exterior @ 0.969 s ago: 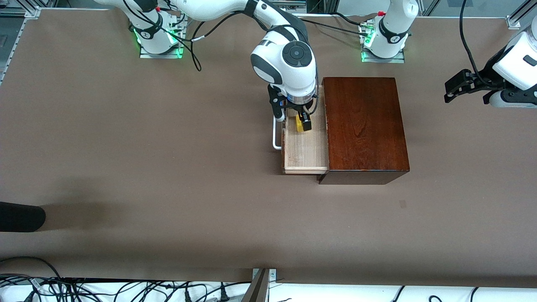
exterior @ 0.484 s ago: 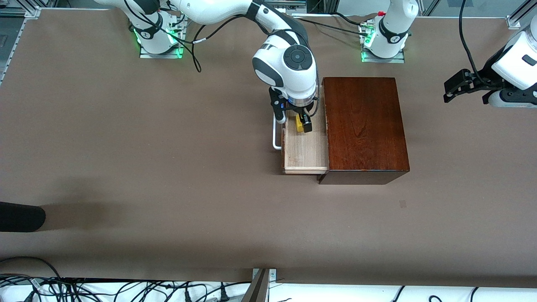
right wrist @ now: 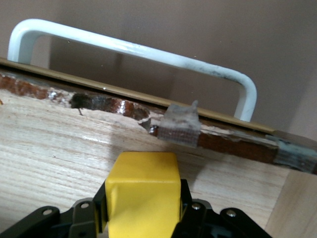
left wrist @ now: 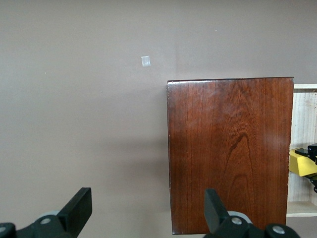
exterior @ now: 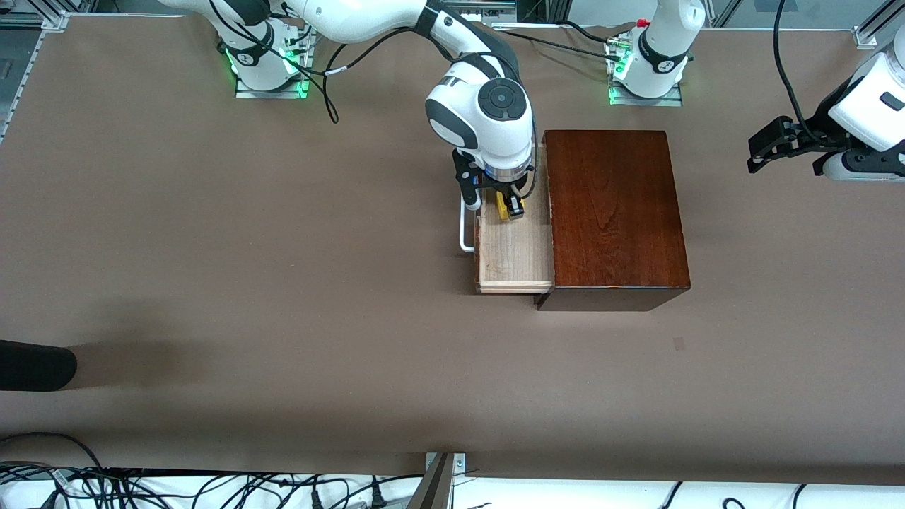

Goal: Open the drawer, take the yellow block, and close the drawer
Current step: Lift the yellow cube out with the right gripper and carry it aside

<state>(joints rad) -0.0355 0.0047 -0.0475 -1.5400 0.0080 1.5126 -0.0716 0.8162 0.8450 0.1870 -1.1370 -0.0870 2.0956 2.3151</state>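
Observation:
The dark red-brown wooden box [exterior: 614, 212] stands mid-table, its drawer [exterior: 516, 258] pulled out toward the right arm's end, showing a pale wood floor [right wrist: 59, 163] and a white loop handle [exterior: 463, 230]. My right gripper [exterior: 510, 207] reaches down into the drawer and is shut on the yellow block [exterior: 503, 207]. In the right wrist view the yellow block [right wrist: 143, 191] sits squeezed between both black fingers, just above the drawer floor and near the handle [right wrist: 133, 47]. My left gripper [exterior: 756, 152] waits open in the air over the left arm's end of the table, and its wrist view shows the box [left wrist: 230, 148].
A black rounded object [exterior: 35, 364] pokes in at the table's edge at the right arm's end, nearer the camera. A small tape mark [exterior: 679, 344] lies on the table nearer the camera than the box. Cables [exterior: 177, 488] run along the near edge.
My right gripper's fingers have closed onto the yellow block inside the drawer. The left arm has not moved.

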